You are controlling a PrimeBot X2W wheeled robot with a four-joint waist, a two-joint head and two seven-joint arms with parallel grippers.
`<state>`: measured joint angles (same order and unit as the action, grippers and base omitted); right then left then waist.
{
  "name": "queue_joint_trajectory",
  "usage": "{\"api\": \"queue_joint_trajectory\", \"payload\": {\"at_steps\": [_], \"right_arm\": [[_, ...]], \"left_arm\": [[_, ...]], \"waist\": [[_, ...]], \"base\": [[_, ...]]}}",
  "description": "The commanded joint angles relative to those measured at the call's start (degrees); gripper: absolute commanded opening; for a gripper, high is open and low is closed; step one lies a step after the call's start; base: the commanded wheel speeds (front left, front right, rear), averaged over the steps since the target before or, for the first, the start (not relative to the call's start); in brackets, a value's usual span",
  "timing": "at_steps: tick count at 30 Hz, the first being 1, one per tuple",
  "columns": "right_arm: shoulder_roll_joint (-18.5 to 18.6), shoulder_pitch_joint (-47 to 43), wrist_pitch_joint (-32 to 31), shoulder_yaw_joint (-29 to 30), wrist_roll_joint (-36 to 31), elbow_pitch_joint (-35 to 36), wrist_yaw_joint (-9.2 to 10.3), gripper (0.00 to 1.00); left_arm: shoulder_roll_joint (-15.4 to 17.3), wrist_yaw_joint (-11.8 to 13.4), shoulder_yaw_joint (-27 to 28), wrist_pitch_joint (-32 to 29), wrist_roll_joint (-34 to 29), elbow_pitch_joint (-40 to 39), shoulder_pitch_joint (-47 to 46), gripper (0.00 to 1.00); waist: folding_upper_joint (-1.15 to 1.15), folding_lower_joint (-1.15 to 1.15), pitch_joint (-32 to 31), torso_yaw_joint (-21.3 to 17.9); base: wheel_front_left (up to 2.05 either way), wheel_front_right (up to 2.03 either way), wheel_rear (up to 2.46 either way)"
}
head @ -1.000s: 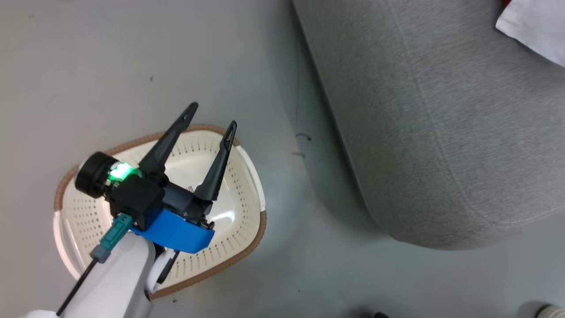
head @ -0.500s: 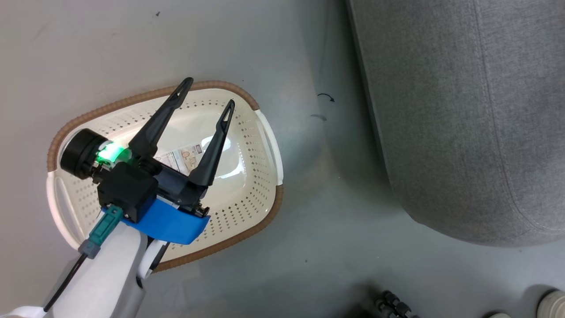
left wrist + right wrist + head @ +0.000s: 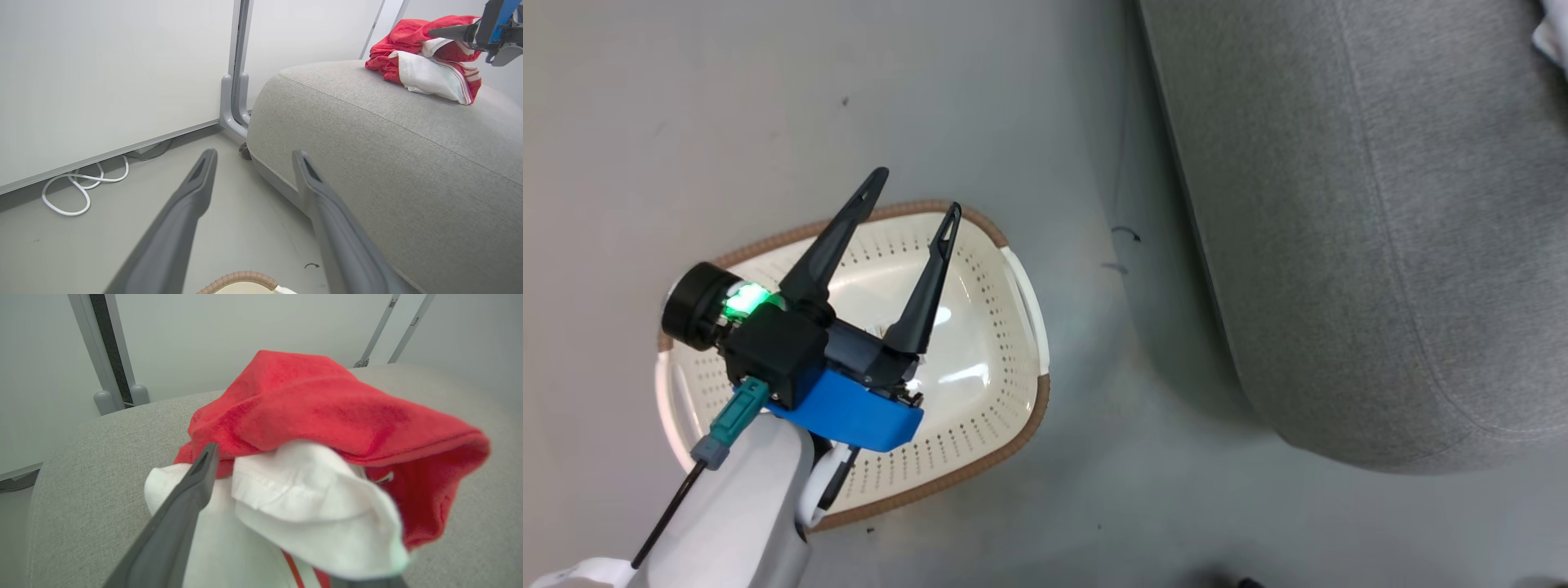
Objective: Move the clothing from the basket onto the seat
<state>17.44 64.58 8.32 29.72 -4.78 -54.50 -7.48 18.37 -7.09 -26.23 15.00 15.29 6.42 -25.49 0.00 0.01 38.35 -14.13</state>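
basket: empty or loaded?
Empty where visible: the basket shows bare perforated floor around the left tool, which hides part. The clothing lies on the seat.

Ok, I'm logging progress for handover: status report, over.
Left end effector open above cream-white perforated plastic basket. Right end effector open at red-and-white fabric clothing heaped on grey upholstered sofa. White floor cable by the wall, aside.

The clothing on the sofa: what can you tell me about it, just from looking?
The clothing is a crumpled heap of soft bright red fabric with white panels and thin red-and-white striped trim. It lies on top of the grey seat. The right gripper reaches into it: one dark finger rests against the cloth, and a white fold covers the other.
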Motion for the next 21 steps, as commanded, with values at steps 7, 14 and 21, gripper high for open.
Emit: {"api": "queue_joint_trajectory", "payload": {"at_steps": [7,14,21], "right_arm": [[-1.49,-6.83,2.73,-4.36,0.56,-1.88,-0.03,1.00],[-4.03,-14.50,4.74,-10.82,2.84,-0.87,-0.03,1.00],[-6.35,-25.14,6.44,-17.64,5.07,7.44,-0.02,1.00]], "left_arm": [[-3.01,-0.11,1.50,0.26,1.65,2.62,3.20,1.00],[-6.73,-0.19,4.53,0.27,2.75,5.66,8.69,1.00],[-9.61,-0.29,8.45,0.27,2.89,7.83,14.16,1.00]], "waist": [[0.00,-0.01,-10.36,0.53],[0.00,-0.01,-19.70,1.57],[0.00,-0.01,-26.86,4.43]], "base": [[0.00,0.00,0.00],[0.00,0.00,0.00],[0.00,0.00,0.00]]}}
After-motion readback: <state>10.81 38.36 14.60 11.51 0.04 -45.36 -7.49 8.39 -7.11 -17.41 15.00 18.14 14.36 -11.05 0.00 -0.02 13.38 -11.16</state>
